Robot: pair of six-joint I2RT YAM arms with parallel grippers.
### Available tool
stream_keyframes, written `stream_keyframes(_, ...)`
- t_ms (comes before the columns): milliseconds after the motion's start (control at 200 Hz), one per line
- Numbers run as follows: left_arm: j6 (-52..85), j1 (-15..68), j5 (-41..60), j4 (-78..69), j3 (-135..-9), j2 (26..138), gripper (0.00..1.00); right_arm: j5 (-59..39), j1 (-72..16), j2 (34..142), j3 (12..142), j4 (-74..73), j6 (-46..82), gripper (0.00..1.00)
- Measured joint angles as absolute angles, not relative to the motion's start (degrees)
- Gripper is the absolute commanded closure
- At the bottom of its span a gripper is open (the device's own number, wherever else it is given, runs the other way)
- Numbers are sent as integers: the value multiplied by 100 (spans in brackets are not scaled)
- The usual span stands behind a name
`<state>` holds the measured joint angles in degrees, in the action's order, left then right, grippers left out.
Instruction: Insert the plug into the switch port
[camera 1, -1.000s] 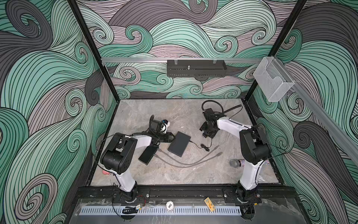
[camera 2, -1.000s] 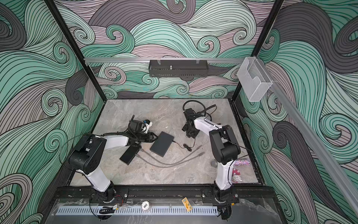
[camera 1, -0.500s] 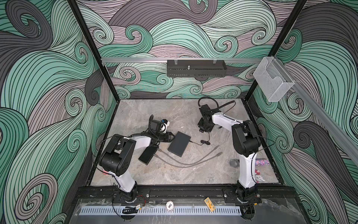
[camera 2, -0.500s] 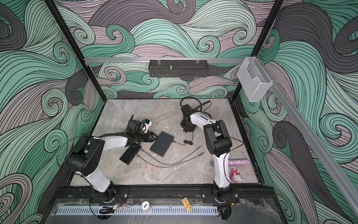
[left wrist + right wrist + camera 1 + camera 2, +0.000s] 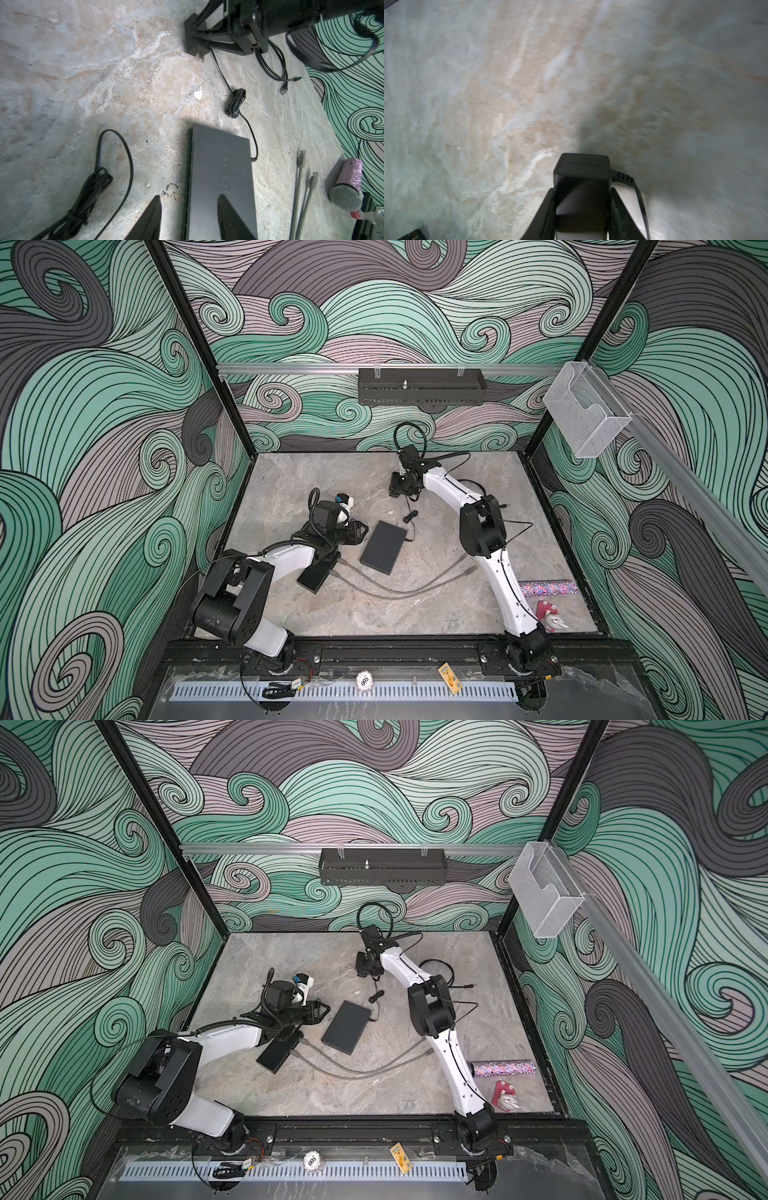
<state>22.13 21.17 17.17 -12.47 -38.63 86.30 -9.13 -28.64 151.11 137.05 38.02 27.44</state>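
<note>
Your right hand (image 5: 582, 190) is clamped on the power adapter (image 5: 582, 166) beyond the switch (image 5: 220, 166), likely to feed its cord (image 5: 250, 133). Your left hand (image 5: 189, 197), half open and empty, hovers beside the switch, probably to steady it. The left wrist view shows the plug (image 5: 254, 159) at the switch's side; whether it is seated, you cannot tell.

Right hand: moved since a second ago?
Yes: the right hand, gripping the adapter, shifted left and toward the back wall, relative to the switch.
</note>
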Motion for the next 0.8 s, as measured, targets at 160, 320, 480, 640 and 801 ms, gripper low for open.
stream_keyframes(160,2213,2119,1682,-1260,-3863,8639,53,-1079,-3114,15707,14685,3822,2410,62)
stream_keyframes(320,2213,2119,1680,-1260,-3863,8650,53,-1157,-3138,15854,14879,3854,2191,32)
stream_keyframes(480,2211,2119,1660,-1258,-3863,8654,53,-1326,-3061,15659,14521,3809,1894,33)
stream_keyframes(640,2211,2123,1623,-1256,-3863,8654,53,-1466,-3015,14206,12221,3378,1776,33)
stream_keyframes(801,2381,2132,1597,-1361,-3662,8597,53,-1597,-3002,12014,9559,2661,1929,32)
